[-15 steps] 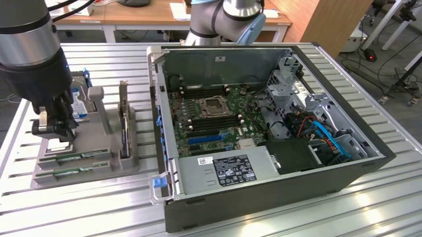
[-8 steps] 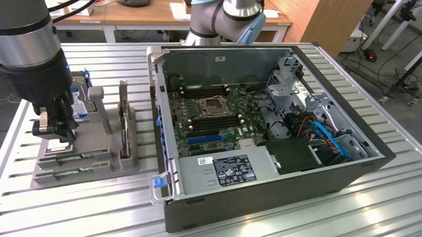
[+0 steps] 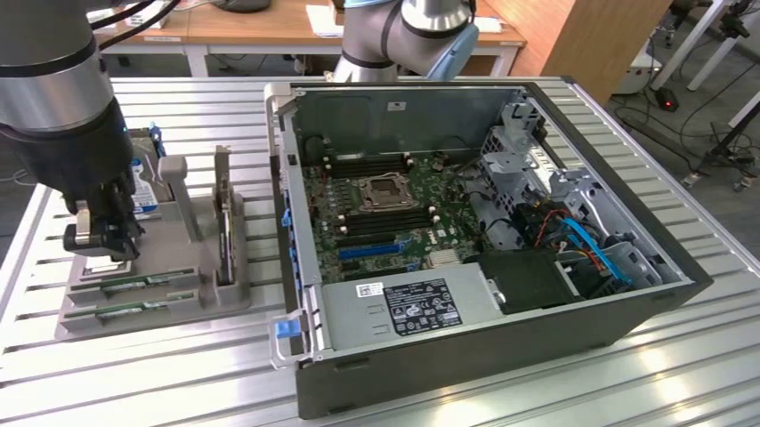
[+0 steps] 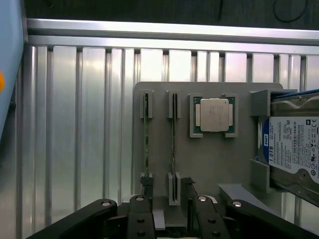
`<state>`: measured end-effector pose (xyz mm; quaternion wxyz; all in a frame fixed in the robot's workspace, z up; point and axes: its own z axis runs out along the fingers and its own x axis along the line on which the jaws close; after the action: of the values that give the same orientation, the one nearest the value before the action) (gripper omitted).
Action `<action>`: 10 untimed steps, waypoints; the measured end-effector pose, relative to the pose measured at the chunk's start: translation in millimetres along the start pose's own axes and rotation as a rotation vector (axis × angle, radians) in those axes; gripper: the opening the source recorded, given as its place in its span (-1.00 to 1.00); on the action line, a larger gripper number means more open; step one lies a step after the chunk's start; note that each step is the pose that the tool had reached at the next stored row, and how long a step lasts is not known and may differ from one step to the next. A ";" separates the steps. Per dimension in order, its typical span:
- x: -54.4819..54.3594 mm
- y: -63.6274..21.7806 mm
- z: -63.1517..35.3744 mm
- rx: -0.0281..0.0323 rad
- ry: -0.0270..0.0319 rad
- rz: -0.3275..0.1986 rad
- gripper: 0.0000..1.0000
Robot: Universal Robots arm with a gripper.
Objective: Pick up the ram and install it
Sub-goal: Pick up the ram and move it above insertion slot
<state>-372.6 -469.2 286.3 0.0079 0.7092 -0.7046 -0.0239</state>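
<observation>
We see the gripper (image 4: pixel 167 185), fingers spread, flanking the ram (image 4: pixel 173 142); edge-on, its chips and label are hidden.

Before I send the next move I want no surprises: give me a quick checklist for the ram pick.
1. End effector open: ok, jaws stand apart.
2. End effector empty: ok, nothing held.
3. Ram standing on edge in the grey fixture: ok.
4. Ram lying between the jaws in the wrist view: ok.
5. Clearance to the second stick: cannot tell; one finger lines up with it.
6. Computer case open, memory slots exposed: ok.
</observation>
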 end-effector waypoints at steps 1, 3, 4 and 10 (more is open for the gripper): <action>0.0 -0.1 1.3 0.0001 0.0000 0.000 -0.30; 0.1 -0.2 3.6 0.0001 0.0000 0.000 -0.30; 0.1 -0.2 4.1 0.0001 0.0001 0.000 -0.30; 1.7 -0.2 4.3 0.0003 -0.0001 0.000 -0.30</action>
<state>-372.6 -470.8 281.9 0.0077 0.7092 -0.7046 -0.0238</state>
